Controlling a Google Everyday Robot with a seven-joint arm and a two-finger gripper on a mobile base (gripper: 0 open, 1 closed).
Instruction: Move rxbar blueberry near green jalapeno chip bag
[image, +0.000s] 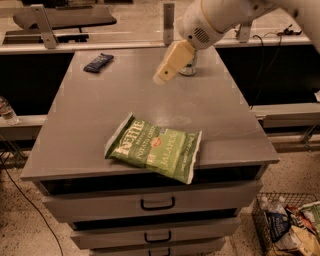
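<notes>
The rxbar blueberry (98, 62) is a small dark navy wrapper lying flat at the far left corner of the grey cabinet top (90, 115). The green jalapeno chip bag (155, 148) lies crinkled near the front edge, with white lettering and an orange mark. My gripper (165, 74) hangs from the white arm over the far middle of the top, to the right of the bar and well beyond the bag. It holds nothing that I can see.
A soda can (189, 66) stands at the far side, mostly hidden behind the gripper. The cabinet has drawers (157, 202) below its front edge. A wire basket of items (290, 225) sits on the floor at lower right. A water bottle (6, 111) stands at left.
</notes>
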